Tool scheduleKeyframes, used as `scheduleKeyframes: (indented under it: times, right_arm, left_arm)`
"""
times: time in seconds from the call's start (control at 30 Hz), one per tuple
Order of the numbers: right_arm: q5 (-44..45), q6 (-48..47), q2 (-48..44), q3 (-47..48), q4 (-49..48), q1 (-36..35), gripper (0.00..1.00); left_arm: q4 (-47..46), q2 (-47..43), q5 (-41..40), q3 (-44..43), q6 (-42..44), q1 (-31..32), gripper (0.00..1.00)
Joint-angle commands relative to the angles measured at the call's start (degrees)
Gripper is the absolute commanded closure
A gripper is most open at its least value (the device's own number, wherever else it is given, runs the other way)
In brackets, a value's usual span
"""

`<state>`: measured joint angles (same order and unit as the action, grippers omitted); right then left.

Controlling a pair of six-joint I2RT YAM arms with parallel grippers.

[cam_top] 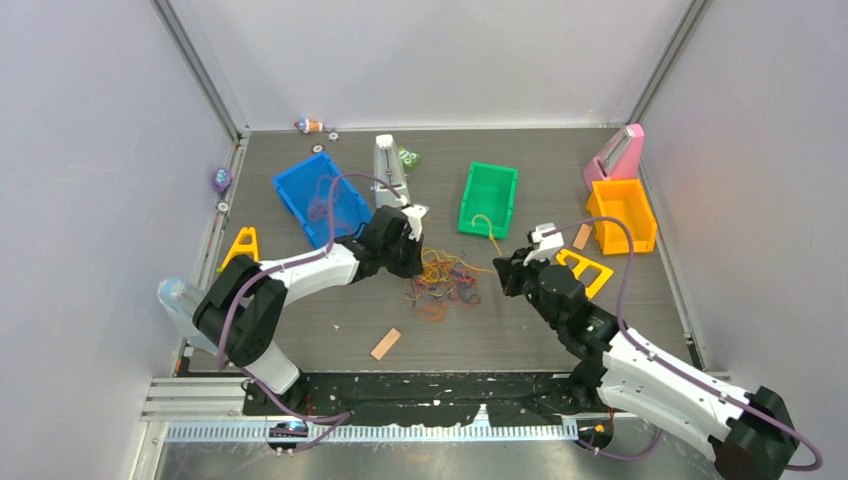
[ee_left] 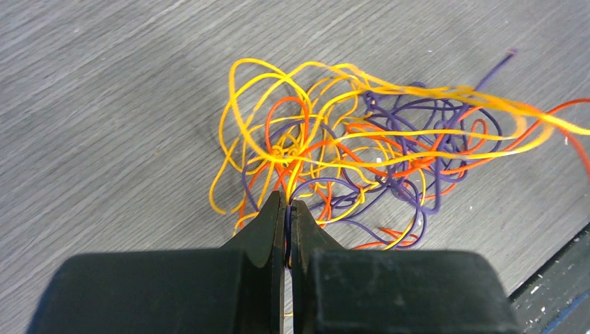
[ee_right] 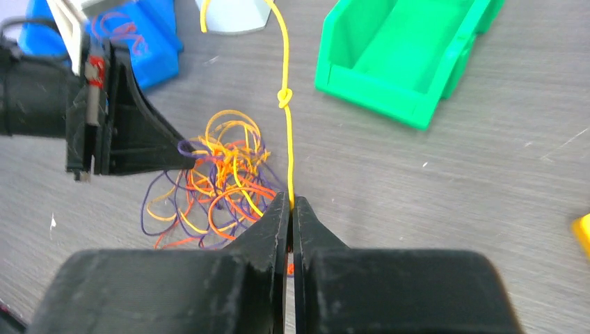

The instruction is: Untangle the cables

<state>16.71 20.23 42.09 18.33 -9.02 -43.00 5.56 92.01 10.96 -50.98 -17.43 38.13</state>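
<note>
Centrally, the cable tangle (cam_top: 446,280) abuts the left gripper (ee_left: 287,207), clamped on a purple cable (ee_left: 314,181); the right gripper (ee_right: 290,203) pinches a yellow cable (ee_right: 287,136) running up-frame.

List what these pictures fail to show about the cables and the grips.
- Left wrist view: how many strands the left gripper pinches; its fingers hide them.
- Right wrist view: the yellow cable held by the right gripper arcs off the top edge.
- Top view: crossings in the cables are too small to trace.
</note>
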Motion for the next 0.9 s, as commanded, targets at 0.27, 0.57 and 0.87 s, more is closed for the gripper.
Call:
scheduleKeyframes:
  times: [0.27,0.57,0.87]
  right_arm:
    - [5.3,-5.3,-2.2,25.9,21.7,0.0,0.95]
    - [5.9,-10.0,4.4,46.5,27.1,0.1,0.95]
    - [18.7,-18.4,13.5,76.8,32.4,0.0,0.95]
  left_arm:
    - [0.0,-8.0,-13.8,2.6,-1.1,-0.1,1.00]
    - [4.0,-5.7,-17.6,0.4,-2.3,-0.2,1.00]
    - [7.3,-2.9,-18.0,-1.4,-4.2,-2.0,1.00]
